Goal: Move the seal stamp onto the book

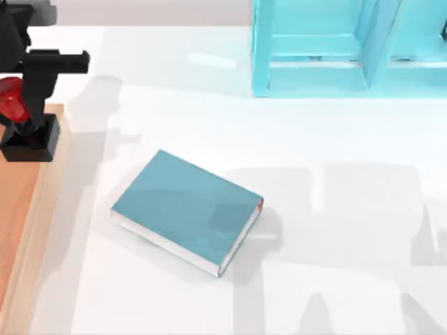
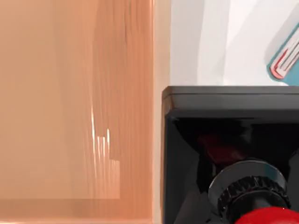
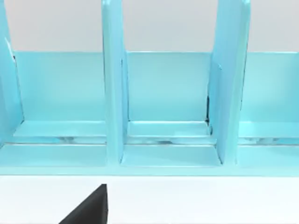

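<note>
The seal stamp [image 1: 31, 143] has a black square base and a red knob, and it is at the far left over the right edge of a wooden board [image 1: 21, 223]. My left gripper [image 1: 19, 105] comes down from above and is shut on the knob. The left wrist view looks down past the red knob onto the stamp [image 2: 224, 140]. The book [image 1: 185, 209] lies flat and slanted on the white table, to the right of the stamp and nearer the front. It is teal with white page edges, and one corner [image 2: 287, 58] shows in the left wrist view. My right arm [image 1: 444, 29] is parked at the far right edge.
A light-blue shelf unit [image 1: 328, 49] stands at the back right, and the right wrist view faces its compartments [image 3: 168, 107]. The wooden board [image 2: 70, 116] runs along the table's left edge. Bare white table lies between the board and the book.
</note>
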Controlling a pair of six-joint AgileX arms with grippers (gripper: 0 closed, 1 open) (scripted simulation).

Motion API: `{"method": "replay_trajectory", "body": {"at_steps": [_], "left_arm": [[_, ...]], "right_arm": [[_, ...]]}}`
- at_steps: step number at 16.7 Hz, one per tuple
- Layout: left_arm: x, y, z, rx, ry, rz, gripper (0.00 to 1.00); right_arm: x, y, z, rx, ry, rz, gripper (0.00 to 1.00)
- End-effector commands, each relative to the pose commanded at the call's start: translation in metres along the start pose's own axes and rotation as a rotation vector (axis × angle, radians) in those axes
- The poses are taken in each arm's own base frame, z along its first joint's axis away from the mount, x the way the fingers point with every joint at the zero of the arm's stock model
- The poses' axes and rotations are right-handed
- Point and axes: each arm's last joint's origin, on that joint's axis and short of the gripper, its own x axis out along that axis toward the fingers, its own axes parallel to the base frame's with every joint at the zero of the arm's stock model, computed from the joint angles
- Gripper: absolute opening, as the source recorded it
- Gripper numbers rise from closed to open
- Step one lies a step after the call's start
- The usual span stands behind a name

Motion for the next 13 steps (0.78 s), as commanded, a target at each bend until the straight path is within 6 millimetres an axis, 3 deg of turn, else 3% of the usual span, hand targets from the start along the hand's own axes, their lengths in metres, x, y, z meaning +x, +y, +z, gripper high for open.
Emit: {"method": "replay_trajectory", "body": {"at_steps": [4, 10, 13], "left_arm": [[0.017, -0.033, 0.009, -0.004, -0.001, 0.000, 0.00], [0.067, -0.130, 0.008, 0.000, 0.007, 0.001, 0.00], [0.084, -0.164, -0.001, 0.000, -0.003, -0.003, 0.00]], "right_arm": [[0.000, 0.000, 0.000, 0.000, 0.000, 0.000, 1.00], [0.000, 0.000, 0.000, 0.000, 0.000, 0.000, 1.00], [0.000, 0.000, 0.000, 0.000, 0.000, 0.000, 1.00]]}}
